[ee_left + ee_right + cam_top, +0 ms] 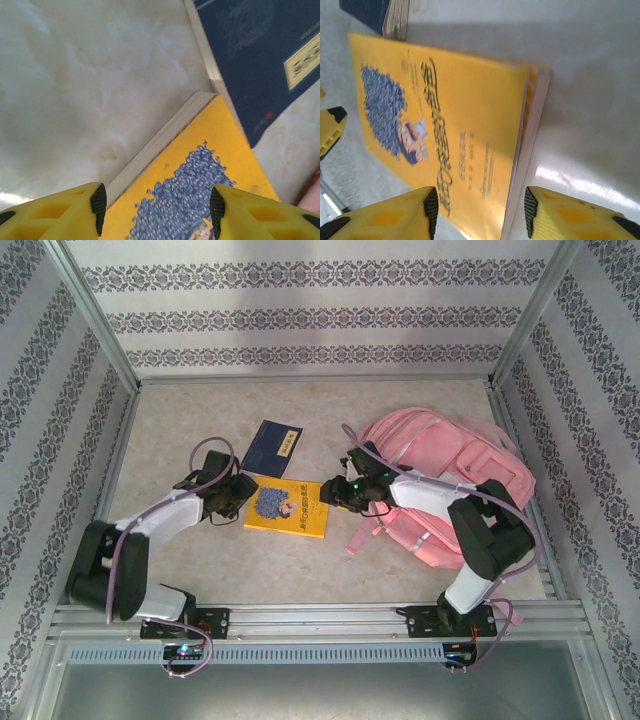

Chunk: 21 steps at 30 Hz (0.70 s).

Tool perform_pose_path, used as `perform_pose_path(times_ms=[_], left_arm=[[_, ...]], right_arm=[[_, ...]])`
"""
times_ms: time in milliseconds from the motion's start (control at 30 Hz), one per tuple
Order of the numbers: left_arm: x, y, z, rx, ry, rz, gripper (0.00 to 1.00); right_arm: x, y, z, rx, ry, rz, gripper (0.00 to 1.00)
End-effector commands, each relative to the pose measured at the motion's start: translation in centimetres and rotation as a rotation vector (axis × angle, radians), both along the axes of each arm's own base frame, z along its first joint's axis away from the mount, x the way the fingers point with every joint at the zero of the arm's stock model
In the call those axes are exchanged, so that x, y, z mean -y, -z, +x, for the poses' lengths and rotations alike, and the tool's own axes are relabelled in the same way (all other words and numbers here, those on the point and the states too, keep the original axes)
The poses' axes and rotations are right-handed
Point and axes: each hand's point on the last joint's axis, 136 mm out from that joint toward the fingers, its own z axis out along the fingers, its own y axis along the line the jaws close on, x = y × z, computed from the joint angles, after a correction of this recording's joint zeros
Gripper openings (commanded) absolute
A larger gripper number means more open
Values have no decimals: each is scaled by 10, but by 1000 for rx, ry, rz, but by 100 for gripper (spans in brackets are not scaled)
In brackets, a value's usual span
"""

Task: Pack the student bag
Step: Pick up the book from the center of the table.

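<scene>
The student bag (455,468), a large pink backpack, lies at the right of the table under my right arm. A yellow book (287,508) with a blue cartoon figure lies flat in the middle. My left gripper (243,496) hangs over the book's left end, open (157,207), and the yellow book (200,165) has a corner between the fingers without touching the pads. My right gripper (334,493) is at the book's right end, also open (477,212). Its fingers straddle the page edge of the yellow book (455,100) with gaps on both sides.
A dark blue book (272,448) lies just behind the yellow one, its corner close to it (260,55). Patterned walls and metal posts enclose the table on three sides. A metal rail (320,620) runs along the near edge.
</scene>
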Motion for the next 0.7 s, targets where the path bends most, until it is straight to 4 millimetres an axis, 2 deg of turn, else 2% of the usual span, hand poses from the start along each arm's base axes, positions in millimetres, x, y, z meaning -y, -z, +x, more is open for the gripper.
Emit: perform_pose_path(times_ms=[0, 133, 233, 400, 600, 667], left_arm=[[9, 8, 10, 3, 91, -16, 58], [17, 22, 10, -19, 109, -50, 56], [23, 29, 10, -24, 117, -86, 54], [32, 36, 8, -40, 137, -118, 49], [40, 38, 5, -53, 163, -119, 46], [41, 37, 5, -55, 168, -120, 45]], right_arm=[[12, 23, 8, -23, -21, -111, 51], [-4, 35, 14, -60, -52, -102, 52], [-18, 32, 12, -59, -90, -86, 49], [-29, 10, 8, -22, -141, -92, 36], [-37, -15, -7, -8, -187, -68, 22], [-38, -20, -9, -3, -194, -59, 12]])
